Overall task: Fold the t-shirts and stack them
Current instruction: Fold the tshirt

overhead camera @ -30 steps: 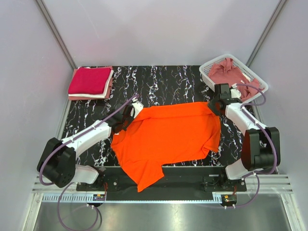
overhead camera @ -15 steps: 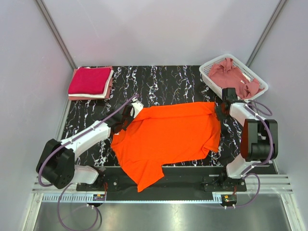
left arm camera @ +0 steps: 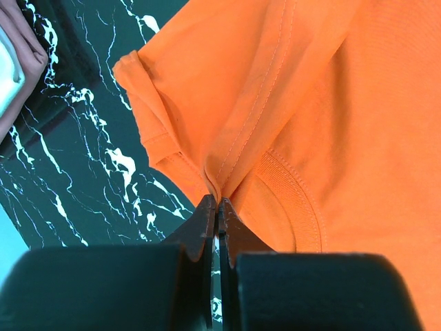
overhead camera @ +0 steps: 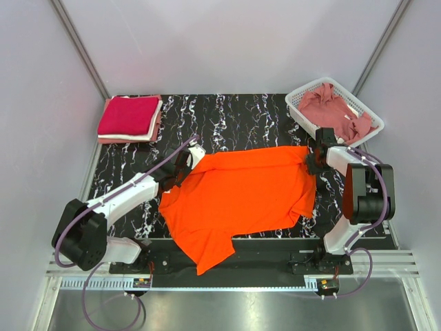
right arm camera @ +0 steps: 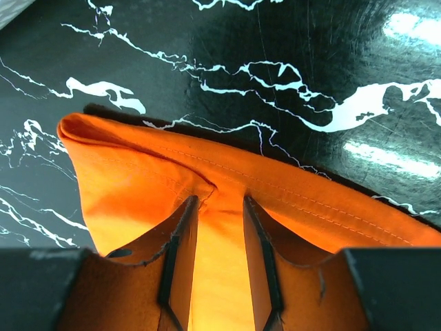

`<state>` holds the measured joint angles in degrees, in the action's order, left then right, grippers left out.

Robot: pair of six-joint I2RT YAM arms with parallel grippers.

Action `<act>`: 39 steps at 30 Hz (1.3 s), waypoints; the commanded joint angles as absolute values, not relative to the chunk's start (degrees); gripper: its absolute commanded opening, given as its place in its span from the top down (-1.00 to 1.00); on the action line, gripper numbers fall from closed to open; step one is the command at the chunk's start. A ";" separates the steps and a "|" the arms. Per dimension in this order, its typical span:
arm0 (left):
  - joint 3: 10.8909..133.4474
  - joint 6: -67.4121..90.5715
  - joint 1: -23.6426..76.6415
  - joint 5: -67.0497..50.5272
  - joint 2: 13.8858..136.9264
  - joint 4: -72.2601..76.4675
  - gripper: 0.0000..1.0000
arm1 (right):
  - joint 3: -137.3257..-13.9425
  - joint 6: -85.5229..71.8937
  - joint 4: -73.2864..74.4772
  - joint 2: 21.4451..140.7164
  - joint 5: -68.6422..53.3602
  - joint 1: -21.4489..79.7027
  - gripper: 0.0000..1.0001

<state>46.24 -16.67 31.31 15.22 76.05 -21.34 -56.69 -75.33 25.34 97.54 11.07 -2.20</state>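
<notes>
The left claw was clenched on the orange t-shirt, its two fingers pressed together with a ridge of cloth pinched at their tips, just beside the ribbed neckband. The right claw sat at the shirt's far right corner with its fingers set partly apart and orange cloth filling the gap between them. The fabric puckered at the tips, but the claw was not gripping it.

The black, white-veined tabletop filled the middle of the overhead frame. The orange t-shirt lay spread across its centre, extending between the two claws along its upper edge. Its lower left part hung over the near edge of the tabletop, towards the bottom of the frame.

At the upper right, a white lattice basket stood on the tabletop, close to the right claw, with a crumpled dusty rose t-shirt inside it. At the upper left, well apart from the orange one, a crimson t-shirt lay neatly folded on top of a small stack, with paler folded layers showing beneath its edges.
</notes>
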 commanded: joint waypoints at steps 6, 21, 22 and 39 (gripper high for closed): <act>46.93 -17.49 31.55 14.68 75.23 -19.95 1.00 | -58.01 -78.66 24.87 96.94 12.48 -2.46 0.21; 46.50 -17.05 31.82 15.20 74.62 -19.95 1.00 | -61.08 -75.33 23.64 99.23 12.22 -3.96 1.00; 46.49 -17.05 31.82 15.38 74.71 -19.86 1.00 | -61.08 -74.97 23.64 98.97 12.48 -4.04 1.00; 46.41 -17.23 32.08 15.82 74.18 -19.86 1.00 | -58.89 -75.41 22.94 98.00 6.16 -5.54 0.15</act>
<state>46.24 -16.97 31.70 15.27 75.72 -21.32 -58.83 -74.43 23.90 97.41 8.21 -5.30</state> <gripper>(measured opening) 0.016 0.419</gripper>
